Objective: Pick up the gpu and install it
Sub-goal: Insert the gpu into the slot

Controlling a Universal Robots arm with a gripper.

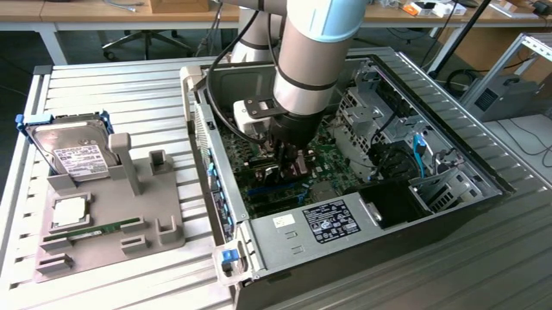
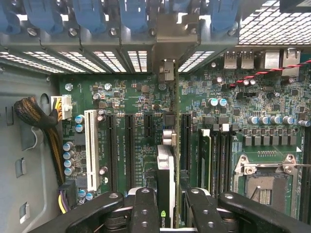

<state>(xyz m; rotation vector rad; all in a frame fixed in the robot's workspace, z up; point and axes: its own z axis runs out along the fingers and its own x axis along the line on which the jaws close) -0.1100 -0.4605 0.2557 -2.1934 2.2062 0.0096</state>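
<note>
Gripper (image 2: 169, 209) pinches the gpu (image 2: 165, 162) edge-on above the motherboard (image 2: 141, 97); likely light, stiff, fragile; best held by its flat faces.

Robotics laboratory. A robot arm (image 1: 315, 58) reaches into an open computer case (image 1: 285, 258) on a ribbed metal table (image 1: 112, 84); a grey parts fixture (image 1: 129, 213) lies beside it. Behind stand wooden workbenches (image 1: 77, 13), an office chair (image 1: 147, 42) and aluminium framing (image 1: 530, 51), with loose cables (image 1: 526, 139) on the floor.
</note>
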